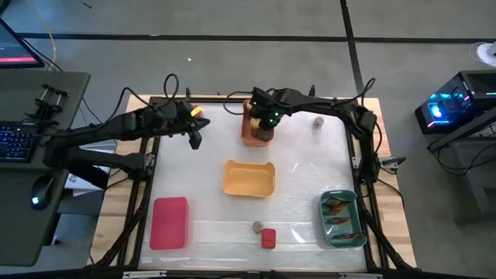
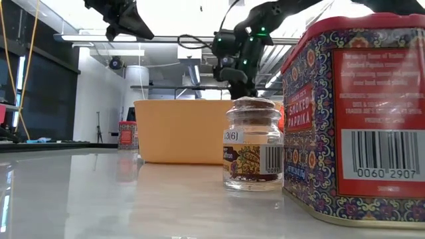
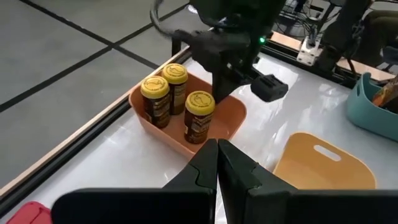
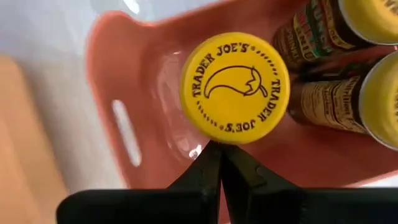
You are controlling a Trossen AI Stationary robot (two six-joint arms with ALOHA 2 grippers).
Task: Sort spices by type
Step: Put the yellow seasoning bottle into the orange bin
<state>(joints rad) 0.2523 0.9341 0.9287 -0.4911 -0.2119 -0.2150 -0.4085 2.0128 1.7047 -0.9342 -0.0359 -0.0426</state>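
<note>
Three yellow-lidded jars [image 3: 174, 93] stand upright in the orange bin [image 1: 256, 130] at the table's far edge. My right gripper [image 4: 221, 149] hovers shut over that bin, pointing down, its tips by the rim of the nearest jar's lid [image 4: 235, 87]. My left gripper [image 1: 195, 133] hangs shut above the table's far left, touching nothing. A short grey-brown jar [image 2: 252, 146] and a red paprika tin [image 2: 358, 113] stand on their bases near the near edge. Another short jar [image 1: 318, 122] stands far right. Brownish packets [image 1: 339, 213] lie in the teal bin [image 1: 325, 225]. My right gripper's shut fingertips [image 4: 211, 163] stand at the edge of the yellow lid [image 4: 224, 138] of the jar nearest them, coming from above. Whether they touch it I cannot tell. The jar stands upright on the orange bin's floor.
A yellow bin [image 1: 249, 178] sits mid-table and a red bin [image 1: 170, 222] at the near left. Bare tabletop lies between the bins. Arm bases and cables line the table's sides and far edge, and a desk with a keyboard stands off to the left.
</note>
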